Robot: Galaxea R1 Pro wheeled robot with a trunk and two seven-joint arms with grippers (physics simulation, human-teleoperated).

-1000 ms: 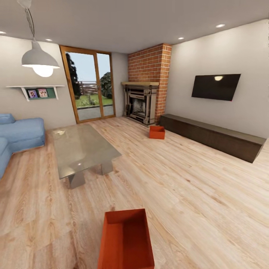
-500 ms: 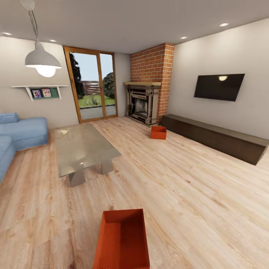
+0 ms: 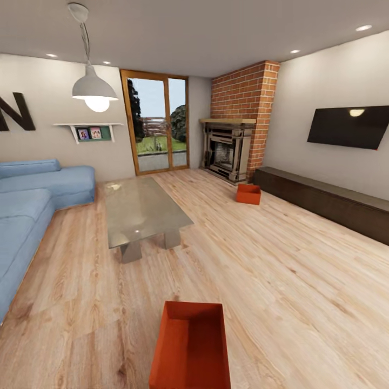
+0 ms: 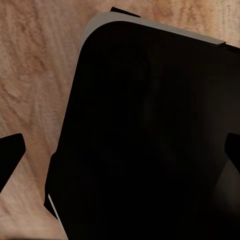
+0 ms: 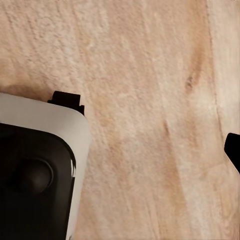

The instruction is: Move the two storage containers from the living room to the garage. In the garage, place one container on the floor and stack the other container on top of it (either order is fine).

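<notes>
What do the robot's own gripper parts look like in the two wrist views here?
In both wrist views the fingertips are plain black wedges at the picture's edges. The large rounded shell beneath is glossy black with a pale grey rim. No cables or markings are legible.

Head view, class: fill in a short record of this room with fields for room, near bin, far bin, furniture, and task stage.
room: living room, wood-plank floor
near bin: orange-red, empty, on the floor close to the camera
far bin: orange-red, on the floor by the brick fireplace
furniture: blue sofa, glass coffee table
task stage: neither bin lifted yet
</notes>
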